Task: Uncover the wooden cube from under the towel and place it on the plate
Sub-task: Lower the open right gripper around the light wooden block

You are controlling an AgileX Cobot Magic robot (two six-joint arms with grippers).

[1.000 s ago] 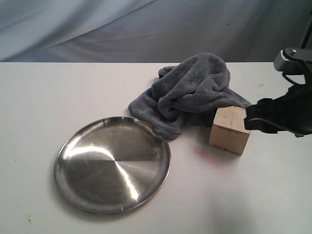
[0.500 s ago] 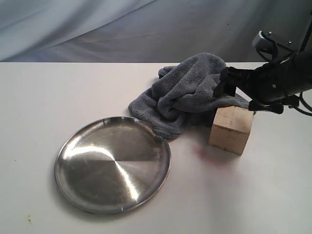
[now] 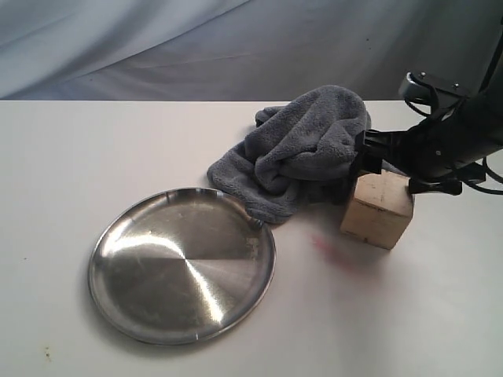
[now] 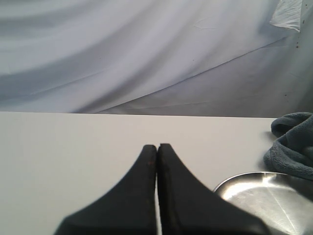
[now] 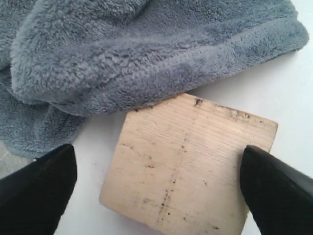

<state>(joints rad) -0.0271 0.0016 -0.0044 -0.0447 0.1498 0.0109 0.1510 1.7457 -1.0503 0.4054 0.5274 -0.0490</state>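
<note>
The wooden cube (image 3: 377,212) stands on the white table against the right edge of the crumpled dark grey towel (image 3: 306,145), fully uncovered. My right gripper (image 3: 393,174) hovers just over it, open. In the right wrist view the cube (image 5: 190,161) lies between the black fingers (image 5: 39,196), with a gap on the towel side, and the towel (image 5: 137,54) touches its far edge. The steel plate (image 3: 181,263) lies empty at the front left. My left gripper (image 4: 157,146) is shut on nothing over bare table, beside the plate (image 4: 264,196) and towel (image 4: 293,147); the exterior view does not show it.
A grey cloth backdrop (image 3: 236,47) hangs behind the table. Bare table (image 3: 330,314) stretches between the plate and the cube, with a faint reddish smudge (image 3: 330,247) beside the cube.
My right gripper has swung in from the right edge and come down over the cube. The cube has turned slightly. Towel and plate have not moved.
</note>
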